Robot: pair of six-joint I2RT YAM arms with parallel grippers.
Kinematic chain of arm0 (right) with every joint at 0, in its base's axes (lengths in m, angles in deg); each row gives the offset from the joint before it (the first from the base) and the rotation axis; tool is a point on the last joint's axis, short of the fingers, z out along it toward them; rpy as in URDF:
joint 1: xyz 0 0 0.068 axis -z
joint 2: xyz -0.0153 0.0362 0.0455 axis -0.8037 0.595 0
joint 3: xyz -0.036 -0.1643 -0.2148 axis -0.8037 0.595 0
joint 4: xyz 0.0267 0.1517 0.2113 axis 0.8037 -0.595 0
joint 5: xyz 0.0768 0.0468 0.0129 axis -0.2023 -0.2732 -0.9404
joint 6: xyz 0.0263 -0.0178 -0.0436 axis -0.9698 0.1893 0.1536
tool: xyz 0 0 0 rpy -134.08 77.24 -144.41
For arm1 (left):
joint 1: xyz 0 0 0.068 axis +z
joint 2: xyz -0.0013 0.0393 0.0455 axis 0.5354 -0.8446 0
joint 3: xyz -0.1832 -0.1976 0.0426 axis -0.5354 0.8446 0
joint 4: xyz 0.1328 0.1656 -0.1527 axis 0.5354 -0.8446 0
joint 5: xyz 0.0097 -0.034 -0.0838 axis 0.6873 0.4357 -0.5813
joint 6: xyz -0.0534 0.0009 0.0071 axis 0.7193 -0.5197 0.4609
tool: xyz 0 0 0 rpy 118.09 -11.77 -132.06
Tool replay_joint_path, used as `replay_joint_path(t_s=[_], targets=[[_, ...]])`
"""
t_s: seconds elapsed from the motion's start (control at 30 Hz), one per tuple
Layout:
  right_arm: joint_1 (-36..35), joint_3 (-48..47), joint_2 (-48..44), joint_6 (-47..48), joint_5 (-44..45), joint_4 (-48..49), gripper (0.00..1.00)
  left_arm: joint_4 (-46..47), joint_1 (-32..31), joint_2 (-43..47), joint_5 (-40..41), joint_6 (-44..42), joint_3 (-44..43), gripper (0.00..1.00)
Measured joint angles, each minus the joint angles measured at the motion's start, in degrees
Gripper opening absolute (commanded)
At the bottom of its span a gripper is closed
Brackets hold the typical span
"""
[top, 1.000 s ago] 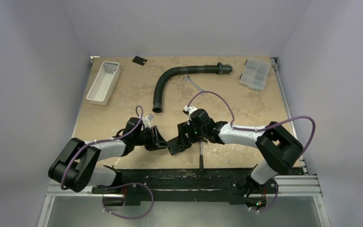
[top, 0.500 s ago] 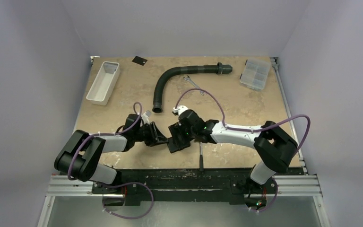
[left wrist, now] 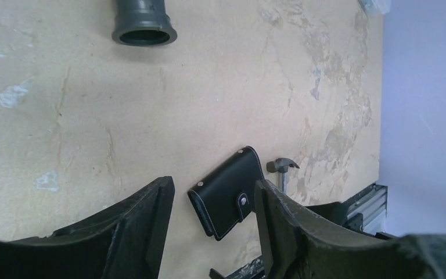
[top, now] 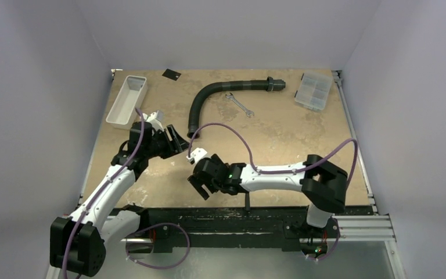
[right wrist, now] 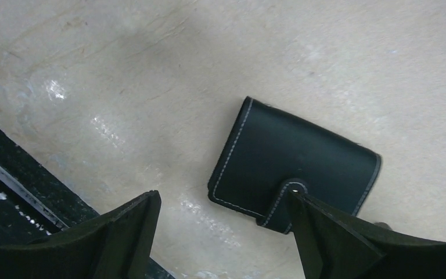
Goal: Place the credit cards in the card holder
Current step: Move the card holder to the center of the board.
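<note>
Closed black leather snap-strap card holder [right wrist: 293, 168] lies by the table's [right wrist: 151, 70] near edge below your right gripper [right wrist: 222, 200], long axis slanting across its spread, empty fingers; left gripper [left wrist: 213, 185], likewise spread, sits farther.

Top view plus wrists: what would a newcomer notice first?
A closed black card holder, strap snapped, lies near the front edge of the table, under the right end effector, whose jaws are open. At the back, a curved grey pipe dominates; one small dark card sits at the far edge.
</note>
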Motion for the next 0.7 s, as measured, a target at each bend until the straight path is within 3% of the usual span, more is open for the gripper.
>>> replay_joint_path(t_s=[0.13, 0.27, 0.4, 0.47, 0.7], targets=[[-1.49, -1.55, 4.98, -1.49, 2.1, -0.28, 0.88, -4.37, 0.09, 1.11, 2.99, -0.76, -1.75, 0.57], [-1.73, -4.7, 8.83, -3.74, 7.65, -1.88, 0.79, -8.7, 0.09, 1.03, 6.43, -1.57, -1.84, 0.55], [-0.31, -6.45, 11.23, -4.28, 13.18, -2.34, 0.59, -11.15, 0.11, 0.87, 8.63, -2.03, -1.86, 0.55], [1.95, -6.69, 11.41, -4.04, 13.51, -1.92, 0.5, -11.72, 0.11, 0.98, 9.29, -2.05, -1.86, 0.55], [16.02, -9.38, 13.88, -2.97, 12.76, 0.35, 0.48, -12.92, 0.13, 3.67, 10.32, -2.12, -1.86, 0.55]])
